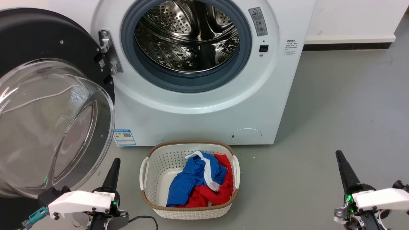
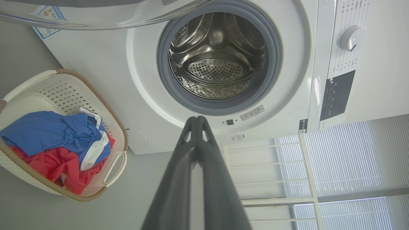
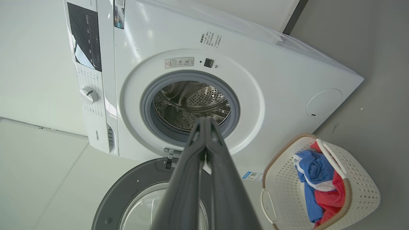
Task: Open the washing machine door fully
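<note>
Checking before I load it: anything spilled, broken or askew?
Nothing stands out. The washing machine door hangs wide open on its hinge, and the clothes lie inside the laundry basket.

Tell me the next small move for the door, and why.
Probably just draw the shut left gripper away from the washing machine door: it stands swung wide on its hinge, the drum fully exposed, so little opening seems left.

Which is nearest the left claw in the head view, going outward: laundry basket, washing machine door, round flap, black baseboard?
1. washing machine door, just left of the left claw.
2. laundry basket, to its right.
3. round flap, low, further right.
4. black baseboard, far right, at the back.
</note>
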